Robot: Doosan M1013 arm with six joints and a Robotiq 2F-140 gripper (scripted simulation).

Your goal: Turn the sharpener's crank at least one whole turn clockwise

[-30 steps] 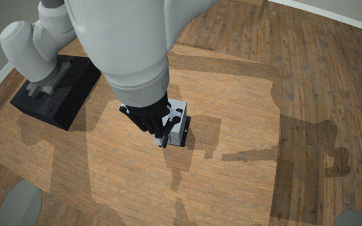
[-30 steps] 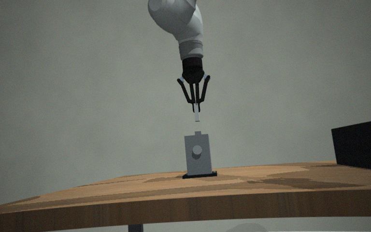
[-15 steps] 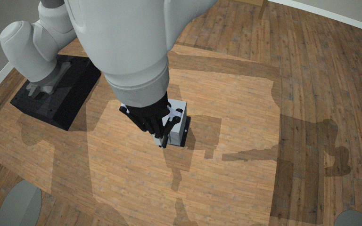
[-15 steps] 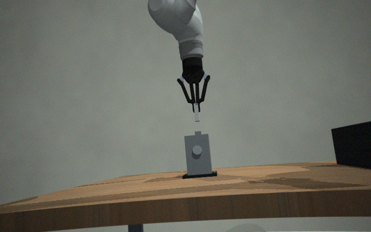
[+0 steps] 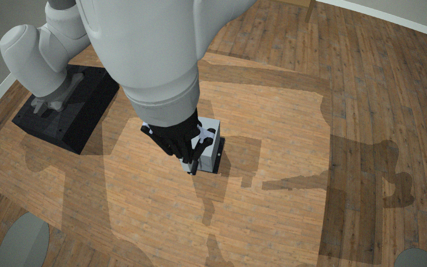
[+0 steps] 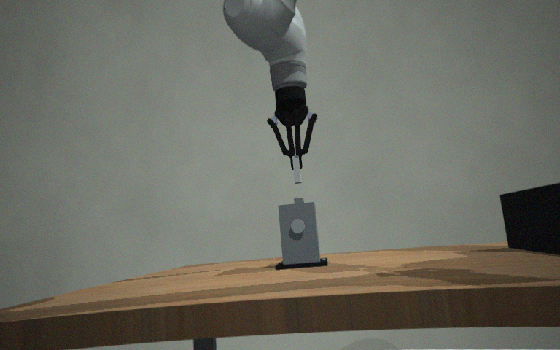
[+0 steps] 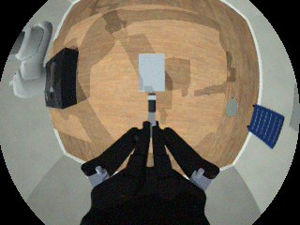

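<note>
- The gripper [image 6: 297, 173] hung in the air straight above the pencil sharpener [image 6: 299, 232], pointing down, with a clear gap between its pale fingertip pads [image 6: 296, 175] and the small grey knob [image 6: 298, 200] that stuck up at the top of the sharpener.
- Its fingers were pressed fully together with nothing between them; in the exterior view the two pads read as one pale strip.
- The sharpener was a grey upright block on a thin black base [image 6: 301, 262], and it stood on the wooden table [image 6: 247, 297] a little in from the near edge.
- A round grey boss [image 6: 297, 226] showed on the face of the block that looked toward the exterior camera.
- From the top camera the big pale arm [image 5: 141, 56] covered much of the picture, and the black gripper body [image 5: 176, 135] overlapped the sharpener's grey top [image 5: 209, 148], so the knob itself could not be made out there.
- The wrist camera looked down past the closed fingers onto the sharpener's pale top [image 7: 152, 73], which lay just beyond the fingertips and nearly in line with them.
- The arm's dark mounting block [image 5: 63, 110] sat on the table well apart from the sharpener, toward the left of the top view.
</note>
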